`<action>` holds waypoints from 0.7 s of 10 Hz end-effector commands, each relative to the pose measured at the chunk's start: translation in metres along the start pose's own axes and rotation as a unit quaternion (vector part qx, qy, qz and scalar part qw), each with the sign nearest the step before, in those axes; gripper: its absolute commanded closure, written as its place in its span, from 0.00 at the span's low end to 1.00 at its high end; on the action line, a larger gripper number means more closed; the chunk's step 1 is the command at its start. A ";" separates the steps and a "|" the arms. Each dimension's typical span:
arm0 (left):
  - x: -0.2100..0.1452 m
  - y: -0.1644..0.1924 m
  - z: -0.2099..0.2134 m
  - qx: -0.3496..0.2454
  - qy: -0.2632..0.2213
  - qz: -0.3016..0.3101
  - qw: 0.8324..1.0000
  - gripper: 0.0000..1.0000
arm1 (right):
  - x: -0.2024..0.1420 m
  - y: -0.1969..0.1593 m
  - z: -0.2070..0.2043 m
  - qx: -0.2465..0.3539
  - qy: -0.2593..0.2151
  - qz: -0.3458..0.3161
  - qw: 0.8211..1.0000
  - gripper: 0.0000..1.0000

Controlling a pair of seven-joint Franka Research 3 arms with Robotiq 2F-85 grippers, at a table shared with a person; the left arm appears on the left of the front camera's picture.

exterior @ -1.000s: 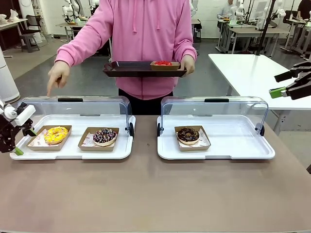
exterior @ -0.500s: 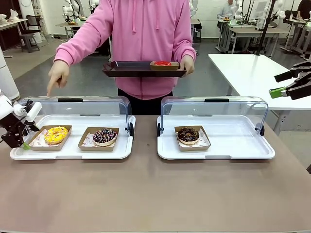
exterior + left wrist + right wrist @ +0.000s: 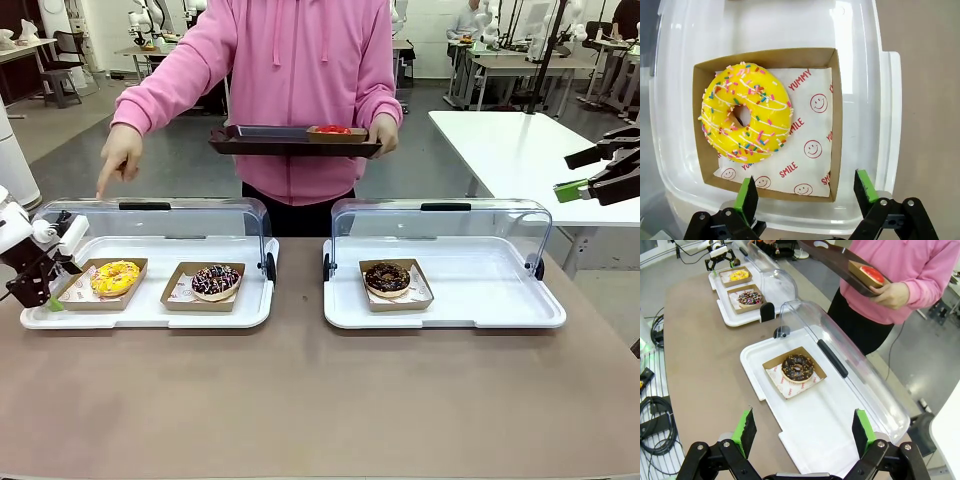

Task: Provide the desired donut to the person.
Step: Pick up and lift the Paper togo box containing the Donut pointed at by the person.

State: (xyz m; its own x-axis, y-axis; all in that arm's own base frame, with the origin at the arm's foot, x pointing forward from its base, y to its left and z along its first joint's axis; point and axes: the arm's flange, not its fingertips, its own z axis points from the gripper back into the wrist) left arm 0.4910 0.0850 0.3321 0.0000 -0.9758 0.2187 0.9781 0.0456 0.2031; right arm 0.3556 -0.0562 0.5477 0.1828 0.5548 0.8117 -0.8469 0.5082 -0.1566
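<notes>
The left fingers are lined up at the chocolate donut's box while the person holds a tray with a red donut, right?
Not quite: the left wrist view shows the left fingers at the box of the yellow donut. The person does hold a tray with a red donut.

The yellow-iced donut (image 3: pixel 746 119), with white drizzle and coloured sprinkles, lies flat in a brown cardboard tray (image 3: pixel 836 125) at the left end of the left white display tray (image 3: pixel 150 312). The person (image 3: pixel 300 60), in a pink hoodie, stands at the far side, one hand (image 3: pixel 120 155) pointing down toward that end, the other holding a dark serving tray (image 3: pixel 260 145) level.
</notes>
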 end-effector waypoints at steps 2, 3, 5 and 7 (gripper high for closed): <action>0.002 0.002 -0.006 -0.012 0.012 0.000 1.000 0.59 | -0.001 0.000 -0.002 0.002 0.000 -0.001 1.000 0.00; 0.002 0.003 -0.007 -0.020 0.009 0.000 1.000 1.00 | -0.001 0.000 -0.002 0.002 0.000 -0.001 1.000 0.00; 0.001 0.006 -0.015 -0.025 0.007 0.002 1.000 1.00 | -0.001 0.000 -0.002 0.002 0.000 -0.001 1.000 0.00; 0.001 0.004 -0.016 -0.033 0.011 0.005 0.999 0.93 | -0.001 0.000 -0.002 0.002 0.000 -0.001 1.000 0.00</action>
State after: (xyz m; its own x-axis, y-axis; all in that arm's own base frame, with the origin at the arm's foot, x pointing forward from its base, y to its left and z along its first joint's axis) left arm 0.4933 0.0788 0.3140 -0.0040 -0.9768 0.2140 0.9862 0.0316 0.1628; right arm 0.3556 -0.0562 0.5477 0.1828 0.5548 0.8117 -0.8469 0.5082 -0.1566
